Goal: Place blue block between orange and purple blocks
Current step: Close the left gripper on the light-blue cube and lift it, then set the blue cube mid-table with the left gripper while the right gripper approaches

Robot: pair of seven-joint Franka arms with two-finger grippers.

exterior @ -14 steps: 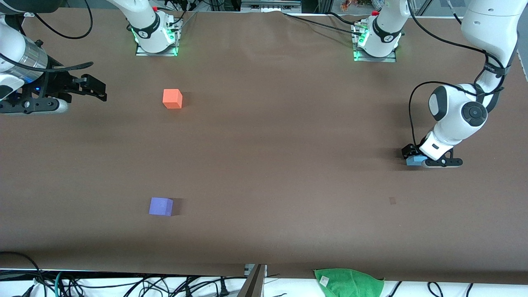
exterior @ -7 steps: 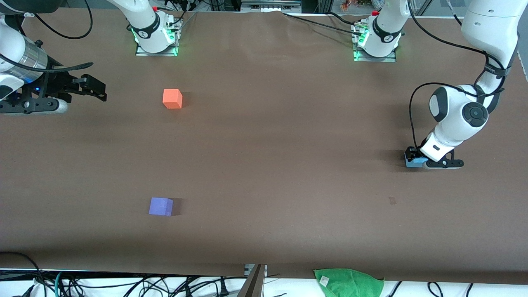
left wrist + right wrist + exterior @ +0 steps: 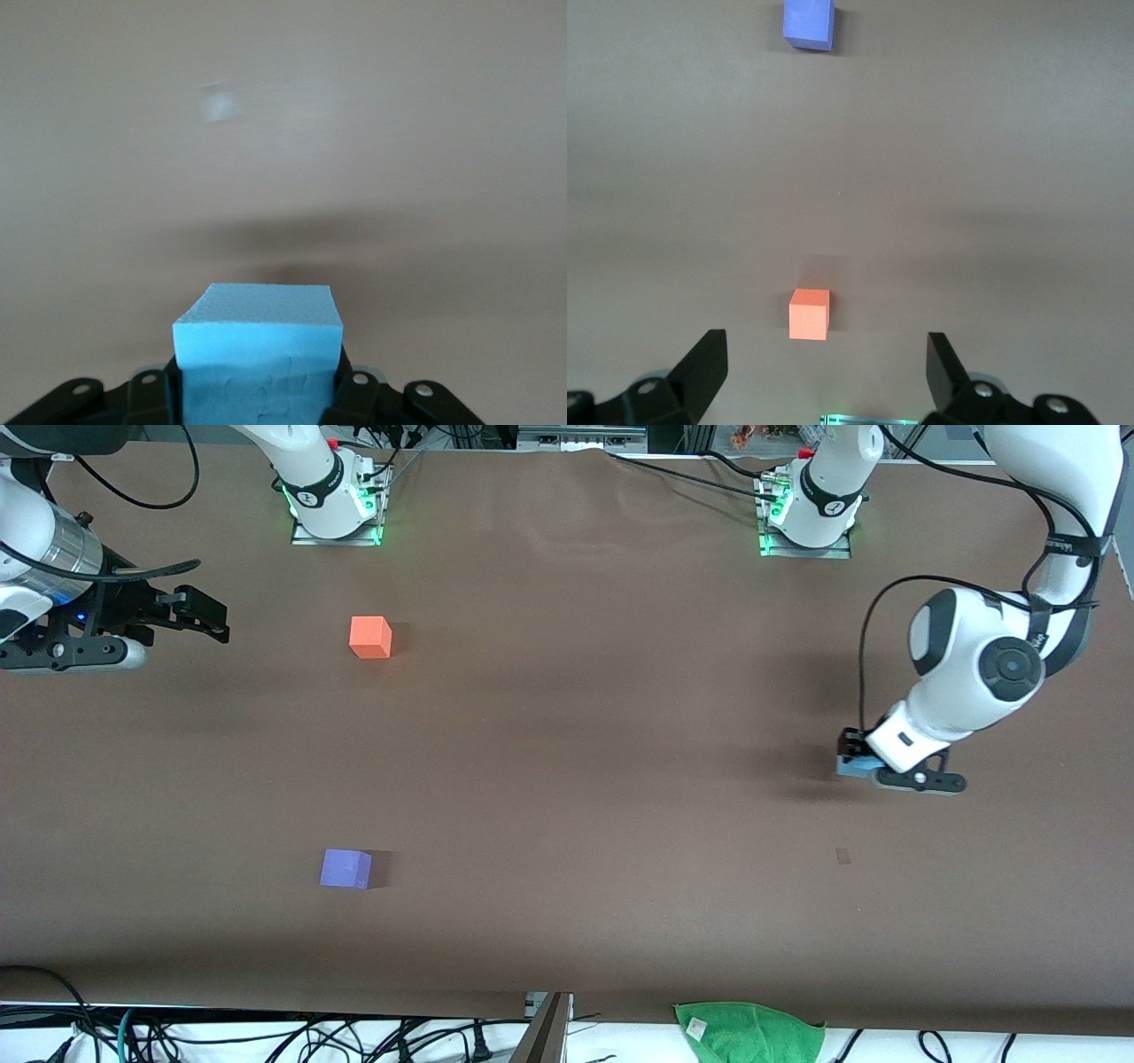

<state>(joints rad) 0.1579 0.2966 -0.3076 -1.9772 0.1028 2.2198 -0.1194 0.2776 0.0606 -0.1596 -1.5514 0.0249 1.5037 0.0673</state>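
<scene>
Left gripper (image 3: pixel 852 760) has its jaws clamped on the blue block (image 3: pixel 852 767), holding it well above the brown bench (image 3: pixel 567 779) at the left arm's end, a shadow under it. The orange block (image 3: pixel 370 638) sits toward the right arm's end, the purple block (image 3: pixel 345 868) in line with it but nearer the front camera, well apart. Right gripper (image 3: pixel 190 615) waits over the bench edge beside the orange block, jaws wide apart and empty.

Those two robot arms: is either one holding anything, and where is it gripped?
The left tool holds the blue block, pinched by two opposite sides, over the table. The right tool is open and holds nothing.
</scene>
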